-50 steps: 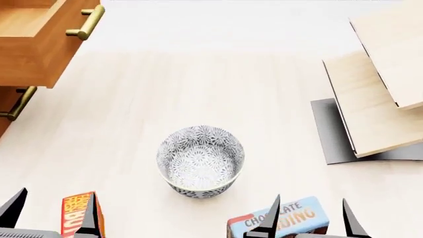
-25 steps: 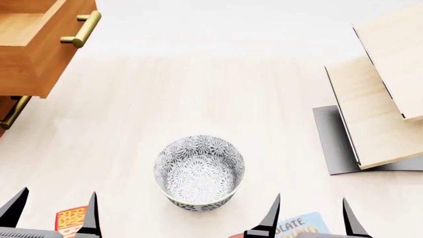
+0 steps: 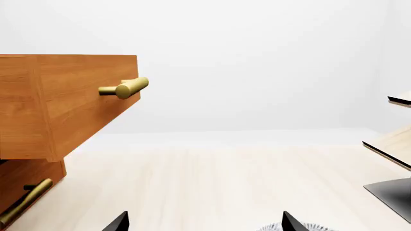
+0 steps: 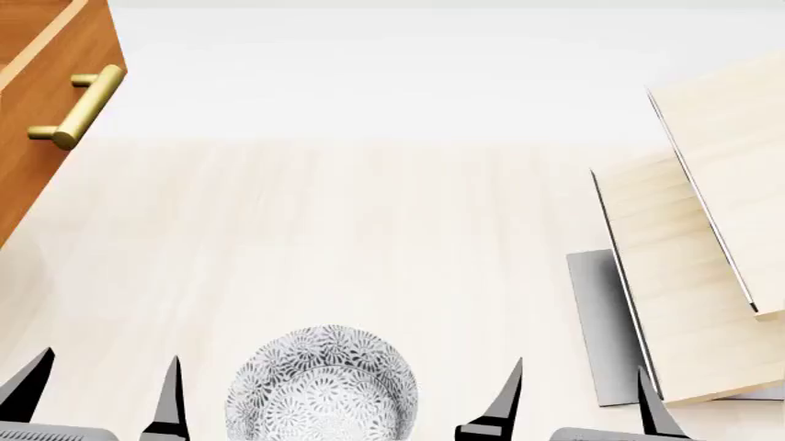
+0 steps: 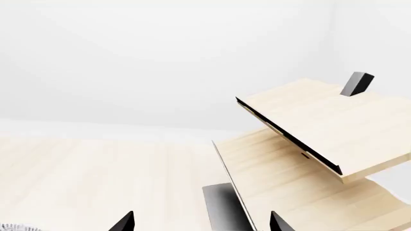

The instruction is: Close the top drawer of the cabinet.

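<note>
The top drawer [image 4: 43, 110] is an orange-brown wooden box with a brass bar handle [image 4: 81, 107], pulled out at the far left of the head view. In the left wrist view the drawer [image 3: 70, 106] juts out from the cabinet [image 3: 26, 185], above a lower drawer handle [image 3: 24, 202]. My left gripper [image 4: 98, 395] is open and empty at the near left, well short of the drawer. My right gripper [image 4: 576, 404] is open and empty at the near right. Both show only black fingertips in the wrist views, the left [image 3: 202, 222] and the right [image 5: 201, 222].
A patterned blue-grey bowl [image 4: 322, 386] sits on the pale tabletop [image 4: 368, 230] between my grippers. A pale light-wood shelf rack [image 4: 705, 239] on a dark base [image 4: 601, 322] stands at the right, also in the right wrist view [image 5: 308, 139].
The view has moved forward: the bowl slid down toward the near edge, the two boxes dropped out of sight, and the drawer shifted left. Both grippers stay open.
</note>
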